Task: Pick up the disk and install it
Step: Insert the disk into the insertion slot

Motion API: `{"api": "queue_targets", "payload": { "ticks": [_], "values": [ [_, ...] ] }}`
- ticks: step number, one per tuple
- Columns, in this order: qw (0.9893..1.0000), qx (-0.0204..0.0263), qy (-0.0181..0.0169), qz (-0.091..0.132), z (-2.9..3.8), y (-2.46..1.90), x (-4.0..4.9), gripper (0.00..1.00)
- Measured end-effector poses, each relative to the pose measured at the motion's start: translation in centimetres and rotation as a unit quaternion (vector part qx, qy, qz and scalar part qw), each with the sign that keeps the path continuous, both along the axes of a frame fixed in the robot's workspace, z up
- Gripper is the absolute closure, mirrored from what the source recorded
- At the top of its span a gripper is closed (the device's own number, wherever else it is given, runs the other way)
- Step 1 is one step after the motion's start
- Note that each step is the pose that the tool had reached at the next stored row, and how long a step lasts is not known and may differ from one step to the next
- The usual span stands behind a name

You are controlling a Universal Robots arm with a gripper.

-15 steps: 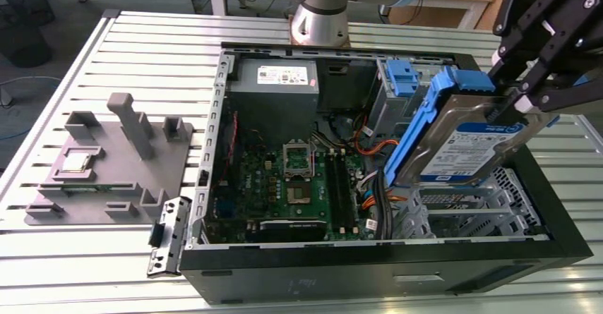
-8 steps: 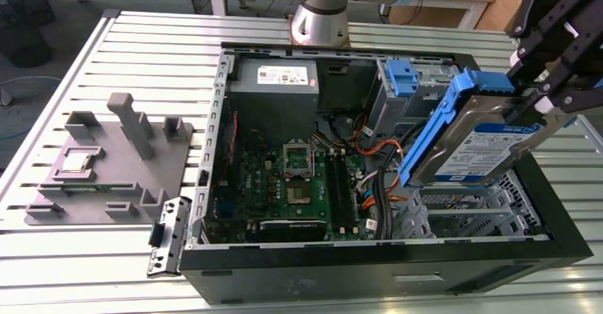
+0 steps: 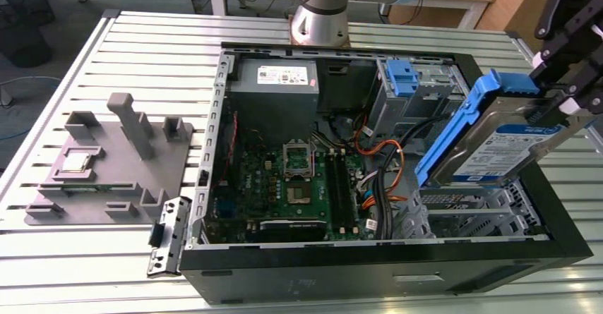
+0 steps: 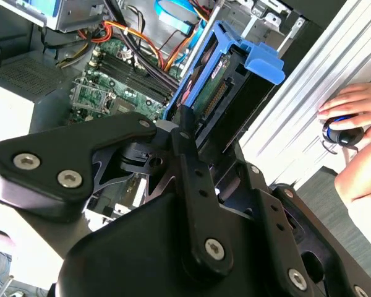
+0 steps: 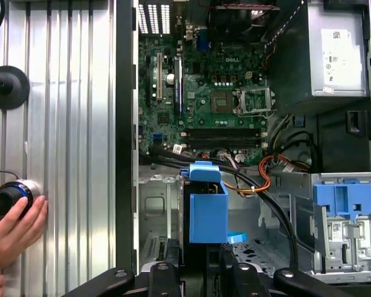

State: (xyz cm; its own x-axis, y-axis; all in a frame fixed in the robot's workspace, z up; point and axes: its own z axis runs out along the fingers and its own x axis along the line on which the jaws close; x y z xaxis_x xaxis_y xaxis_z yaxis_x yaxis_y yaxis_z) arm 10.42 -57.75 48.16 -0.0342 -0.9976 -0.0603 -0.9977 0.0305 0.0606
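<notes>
The disk (image 3: 509, 141) is held clear of the table, at approx. 3 o'clock in the exterior view. It is tilted, w/ the labelled face toward the camera and the low end just above the drive cage (image 3: 471, 212), which lies at 6 o'clock from it inside the open PC case (image 3: 377, 272). The gripper (image 3: 565, 97) is closed on the disk's upper end. In the second wrist view a finger (image 4: 185, 142) is seen pressed against the disk beside the blue carrier frame (image 4: 235, 46). The motherboard (image 3: 301, 180) sits at 9 o'clock from the disk, and a second blue carrier (image 3: 400, 77) at approx. 10 o'clock. A person's hand (image 5: 12, 232) is seen on a round knob, on the slatted table outside the case wall.

Handling, as judged: the metal body is prob. dense and fairly heavy for its size, and stiff, so no sag is expected. The bare metal faces are likely slick, so a firm clamp is needed. The plastic frame and its tab are thought to flex, so grip there is poor. Internals are shock-sensitive and the connector pins are exposed on one edge. Hold is best taken across the metal body, away from connector, label and tab.
</notes>
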Motion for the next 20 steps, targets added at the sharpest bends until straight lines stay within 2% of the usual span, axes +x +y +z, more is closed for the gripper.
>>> {"api": "queue_targets", "payload": {
  "ticks": [8,14,20],
  "values": [
    [1.0,0.0,0.0,0.0,-0.39,-1.04,0.35,0.65],
    [1.0,-0.0001,0.0005,0.0,-1.21,-1.2,0.68,0.65],
    [1.0,0.0,0.001,0.0,-1.71,-1.2,1.46,0.65]
  ]
}}
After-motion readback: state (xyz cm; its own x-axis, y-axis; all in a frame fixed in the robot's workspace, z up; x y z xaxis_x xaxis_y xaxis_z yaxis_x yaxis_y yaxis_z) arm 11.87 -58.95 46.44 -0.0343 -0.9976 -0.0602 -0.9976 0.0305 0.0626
